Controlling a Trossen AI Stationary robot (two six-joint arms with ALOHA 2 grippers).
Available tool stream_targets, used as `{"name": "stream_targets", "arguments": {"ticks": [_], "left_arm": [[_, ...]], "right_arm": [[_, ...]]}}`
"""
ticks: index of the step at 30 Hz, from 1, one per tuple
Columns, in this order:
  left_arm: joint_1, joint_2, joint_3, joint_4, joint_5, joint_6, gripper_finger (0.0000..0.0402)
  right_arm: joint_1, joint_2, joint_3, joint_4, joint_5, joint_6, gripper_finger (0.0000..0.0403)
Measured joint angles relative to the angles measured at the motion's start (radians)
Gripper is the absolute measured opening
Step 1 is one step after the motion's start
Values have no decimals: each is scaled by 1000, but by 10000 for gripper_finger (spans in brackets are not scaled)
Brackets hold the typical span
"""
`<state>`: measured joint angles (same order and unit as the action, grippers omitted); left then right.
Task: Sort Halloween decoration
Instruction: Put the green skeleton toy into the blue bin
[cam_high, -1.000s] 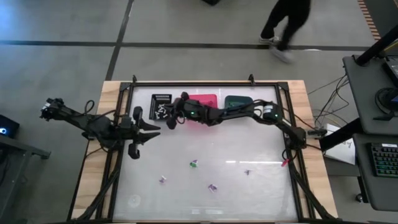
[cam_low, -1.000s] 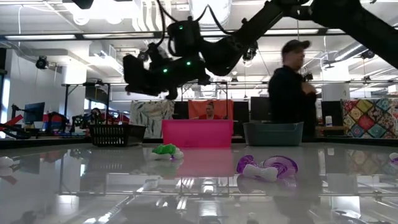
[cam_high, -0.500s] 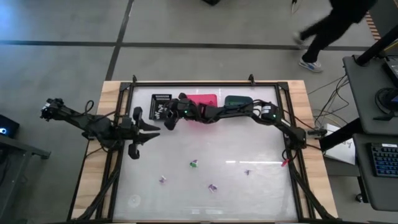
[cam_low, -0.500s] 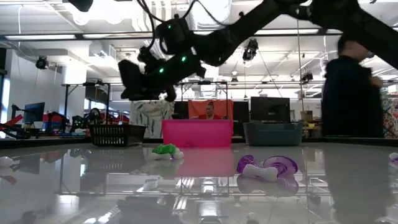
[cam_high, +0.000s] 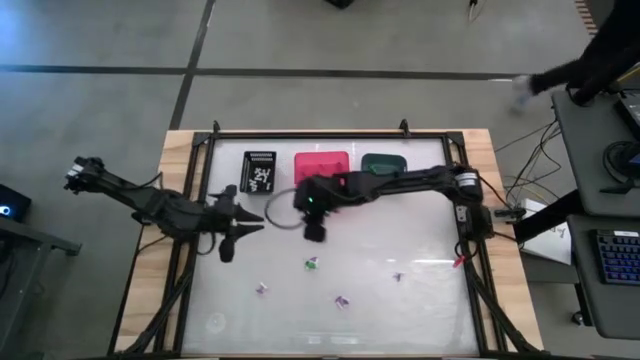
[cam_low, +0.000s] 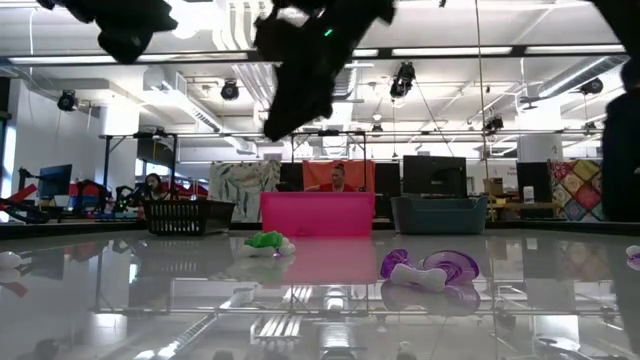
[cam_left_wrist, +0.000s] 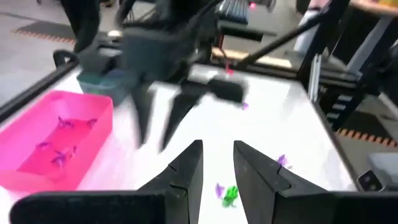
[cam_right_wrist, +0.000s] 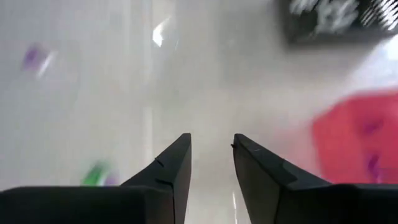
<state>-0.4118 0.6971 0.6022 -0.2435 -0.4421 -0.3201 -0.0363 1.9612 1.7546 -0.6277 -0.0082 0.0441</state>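
Tiny trinkets lie loose on the white table: a green one and purple ones. My right gripper hangs open above the table's middle, tipped downward, between the bins and the green trinket, with nothing between its fingers. My left gripper waits at the table's left, its fingers apart on nothing, pointing toward the right arm.
Three bins stand in a row at the far edge: black holding white pieces, pink holding purple pieces, and teal. A purple and white piece lies near the low camera. A person walks beyond the table's far right.
My right gripper has swung from over the black bin toward the table's near edge and a little to the right, out over the middle, tipping its fingers downward. My left gripper has sunk slightly and tipped. The person has walked off to the right.
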Motion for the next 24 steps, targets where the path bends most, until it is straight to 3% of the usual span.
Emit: {"name": "stream_targets", "arguments": {"ticks": [4,8,16,24], "left_arm": [[0,77,-8,7,7,-4,72],[0,183,-22,38,63,14,72],[-20,414,-136,401,269,129,72],[-18,611,-156,674,270,155,72]], "right_arm": [[73,-86,-54,-131,0,18,105],[147,-184,-154,-132,0,60,102],[267,-384,-406,34,12,125,103],[335,-596,-681,241,12,147,102]]}}
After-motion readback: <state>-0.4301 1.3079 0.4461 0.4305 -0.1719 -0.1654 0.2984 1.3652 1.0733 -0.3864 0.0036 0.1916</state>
